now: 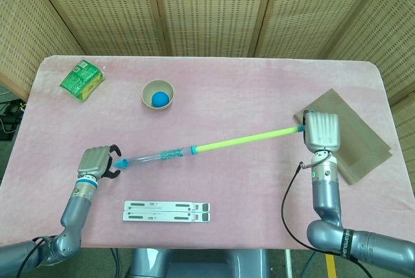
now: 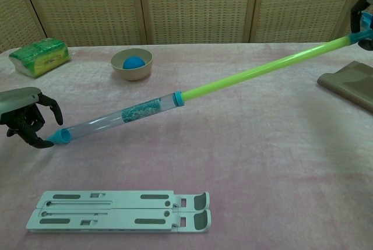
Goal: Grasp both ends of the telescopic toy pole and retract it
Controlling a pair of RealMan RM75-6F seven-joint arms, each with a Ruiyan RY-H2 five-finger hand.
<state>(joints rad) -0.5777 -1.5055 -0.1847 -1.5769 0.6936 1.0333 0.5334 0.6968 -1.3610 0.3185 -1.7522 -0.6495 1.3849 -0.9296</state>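
Note:
The telescopic toy pole (image 1: 214, 144) stretches across the table, extended: a clear tube (image 2: 111, 119) with a blue cap at its left end and a green rod (image 2: 268, 69) rising to the right. My right hand (image 1: 321, 131) grips the blue right end and holds it above the table; in the chest view only part of that hand (image 2: 366, 11) shows at the frame edge. My left hand (image 1: 96, 161) sits at the blue cap (image 2: 57, 138). Its dark fingers (image 2: 35, 123) are spread and curl around the tip without closing on it.
A beige bowl (image 1: 158, 90) with a blue ball stands at the back. A green packet (image 1: 82, 80) lies at the far left. A white folding stand (image 1: 166, 211) lies near the front edge. Under my right hand lies a brown mat (image 1: 353, 135).

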